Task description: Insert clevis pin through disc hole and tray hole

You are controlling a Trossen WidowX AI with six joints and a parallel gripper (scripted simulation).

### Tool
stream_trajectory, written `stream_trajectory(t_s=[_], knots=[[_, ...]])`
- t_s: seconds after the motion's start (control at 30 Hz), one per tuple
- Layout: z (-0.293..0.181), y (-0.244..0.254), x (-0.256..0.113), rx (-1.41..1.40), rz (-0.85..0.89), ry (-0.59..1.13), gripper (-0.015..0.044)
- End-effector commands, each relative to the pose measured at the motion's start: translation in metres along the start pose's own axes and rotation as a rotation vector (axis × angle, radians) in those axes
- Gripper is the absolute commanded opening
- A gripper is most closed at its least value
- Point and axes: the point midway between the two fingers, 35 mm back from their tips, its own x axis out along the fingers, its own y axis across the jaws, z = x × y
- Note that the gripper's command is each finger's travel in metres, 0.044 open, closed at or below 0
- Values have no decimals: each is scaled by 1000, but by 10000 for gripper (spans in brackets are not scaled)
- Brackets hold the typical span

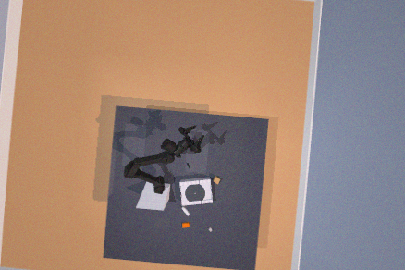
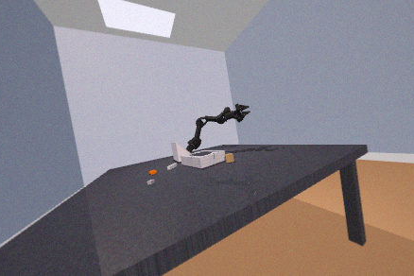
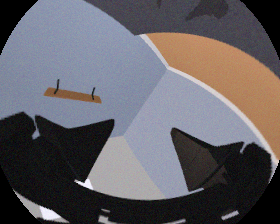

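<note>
One reach down from the wide-spread tool (image 1: 200, 131) (image 2: 249, 110) (image 3: 142, 124) to the apparent pin (image 1: 188, 165), lying between tool and tray (image 1: 183, 185) (image 2: 195, 162), long axis roughly trayward.

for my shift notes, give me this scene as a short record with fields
gripper: black parallel-jaw gripper, open, raised above the table
disc: dark round disc, inside the tray
tray: white rectangular rimmed tray
beside tray: tan block
further off: orange block
pin in tray hole: cannot tell
</note>
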Motion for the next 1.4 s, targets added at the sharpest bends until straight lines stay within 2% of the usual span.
stream_trajectory(t_s=[0.0,0.13,0.27,0.57,0.73,0.87,1.0,1.37], knots=[[3,1,0,3,3,-11,374],[55,26,-1,83,69,-237,269],[113,54,-17,203,170,-495,164],[213,96,-107,613,514,-1036,160],[239,95,-174,944,790,-1290,160],[240,78,-223,1279,1065,-1445,160],[228,59,-254,1574,1305,-1514,160],[227,57,-256,1590,1318,-1516,160]])
